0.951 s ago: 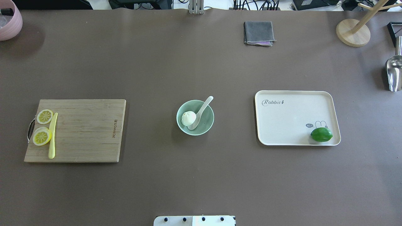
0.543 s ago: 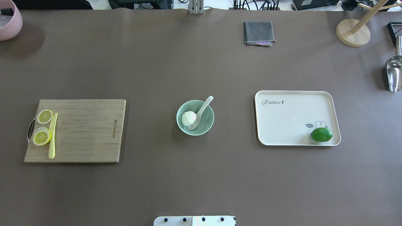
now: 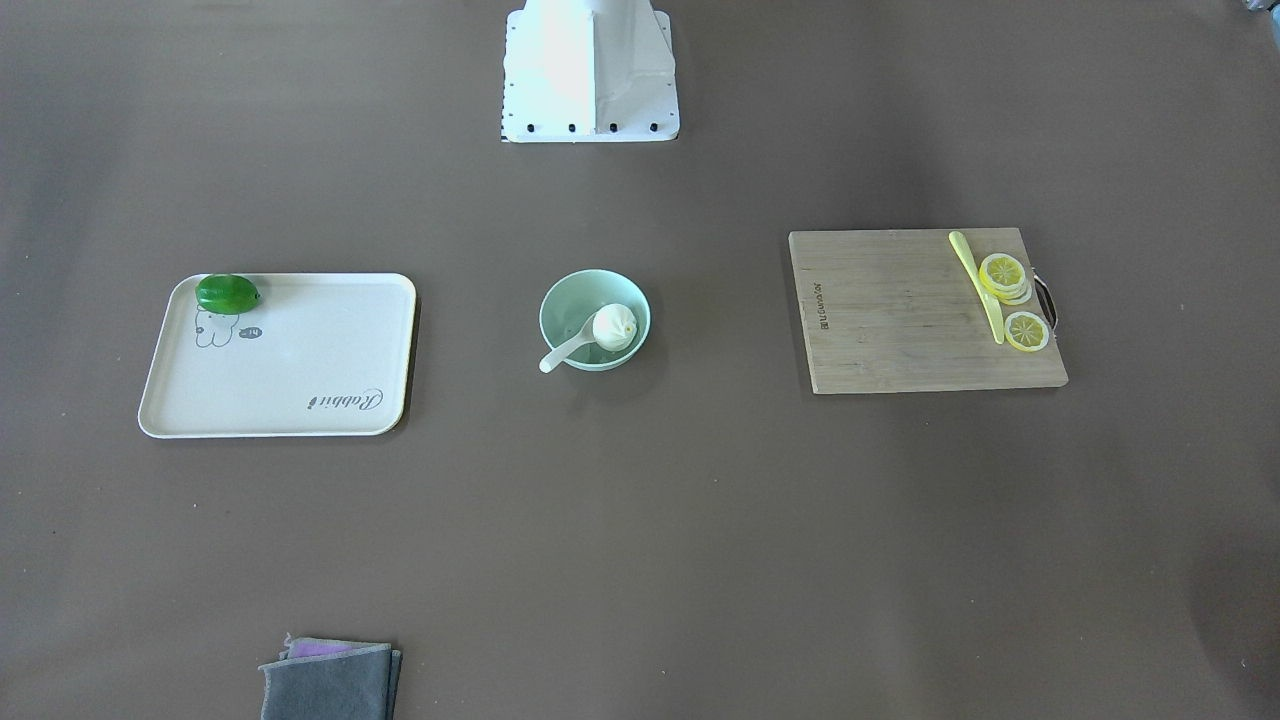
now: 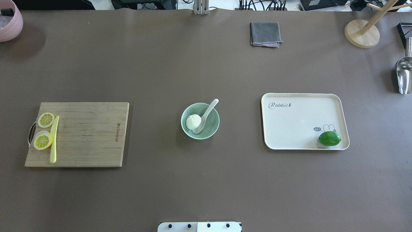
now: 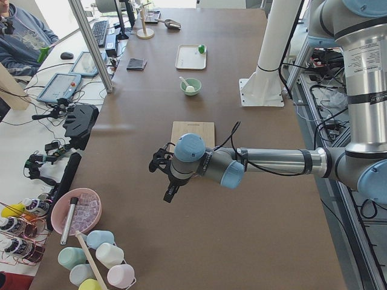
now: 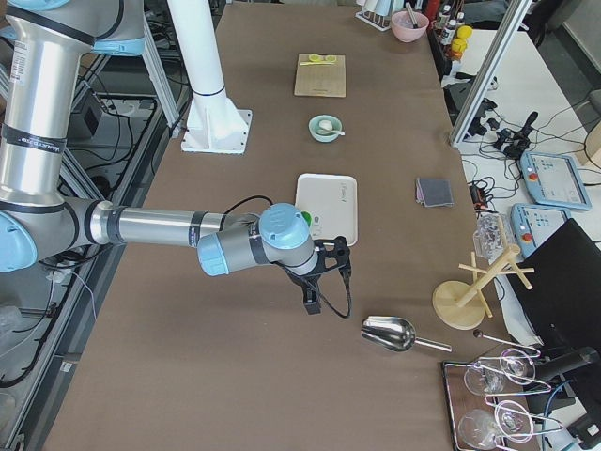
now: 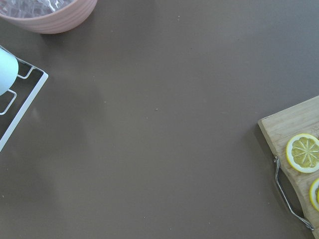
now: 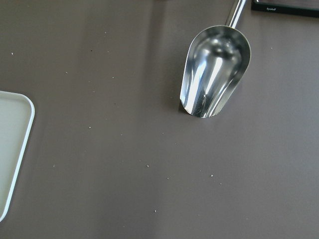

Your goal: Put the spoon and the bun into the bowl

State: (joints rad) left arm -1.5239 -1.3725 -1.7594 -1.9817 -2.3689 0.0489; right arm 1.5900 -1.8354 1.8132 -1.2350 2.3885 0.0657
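Spoon (image 4: 206,115) and bun (image 4: 193,121) both lie inside the bowl (image 4: 213,126), which stands at the middle of the surface (image 4: 206,180), between the cutting board (image 4: 87,135) at its 9 o'clock and the tray (image 4: 296,122) at its 3 o'clock in the overhead view. The bun sits against the bowl's 9 o'clock wall, touching the spoon's scoop. The spoon's long axis runs from the bowl's floor up toward 1 o'clock, with the handle leaning on the rim and poking out past it.

Neither arm is over the bowl. The left pincer (image 5: 162,180) hangs out past the board's handle end, its wrist camera looking at the lemon slices (image 7: 304,152). The right pincer (image 6: 329,274) hangs past the tray's outer end, beside the metal scoop (image 8: 214,79). Both are well apart from the bowl, one off at 9 o'clock and one at 3, and neither looks clearly nearer. Only the side cameras show them, so I cannot tell how far either is open; nothing seems held.

Judged from this, the task looks finished. A further touch would most easily take the handle from the right arm's side.
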